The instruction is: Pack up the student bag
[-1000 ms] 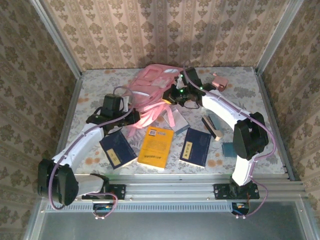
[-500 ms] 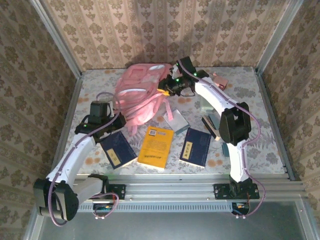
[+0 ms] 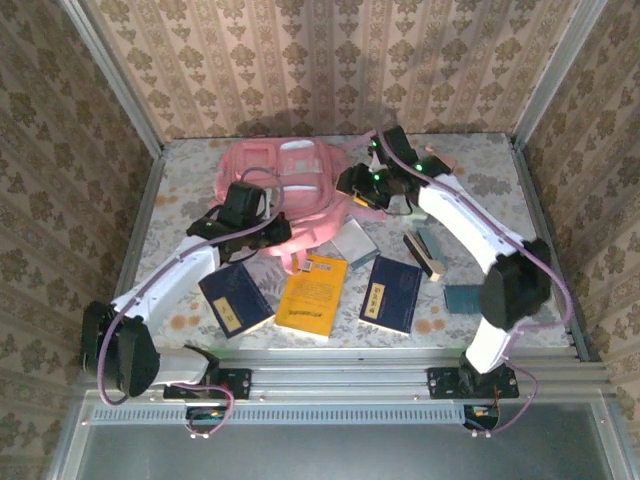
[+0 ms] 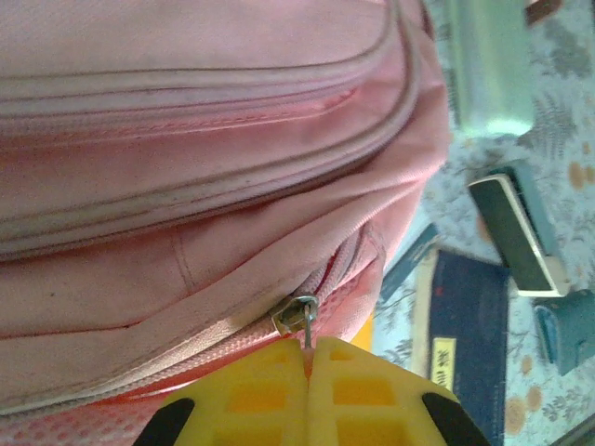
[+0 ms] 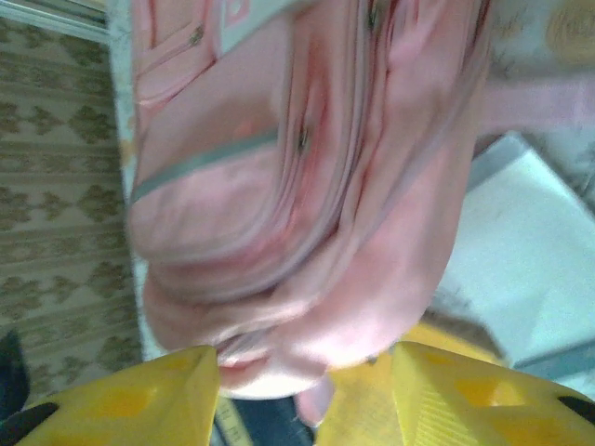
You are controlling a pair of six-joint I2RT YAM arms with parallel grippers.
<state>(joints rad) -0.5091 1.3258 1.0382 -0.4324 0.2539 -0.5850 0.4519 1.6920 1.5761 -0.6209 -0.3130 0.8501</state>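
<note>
Student bag [image 3: 290, 185] lies flat at far centre of the table [image 3: 185, 165]. Its far edge is close to the back wall and a near strap end touches the orange book [image 3: 312, 293].

Left gripper [image 3: 272, 236] is at the bag's near edge. In the wrist view its yellow jaws are closed tight [image 4: 309, 372], pinching the metal zip pull [image 4: 296, 314].

Right gripper [image 3: 350, 187] is at the bag's right edge. Its fingers [image 5: 139, 395] stand apart with pink fabric bulging into the gap; nothing is pinched.

Near strip is crowded: left blue book [image 3: 235, 298] and right blue book [image 3: 392, 292] flank the orange one.

Bare tabletop lies left of the bag and in the far right corner.
</note>
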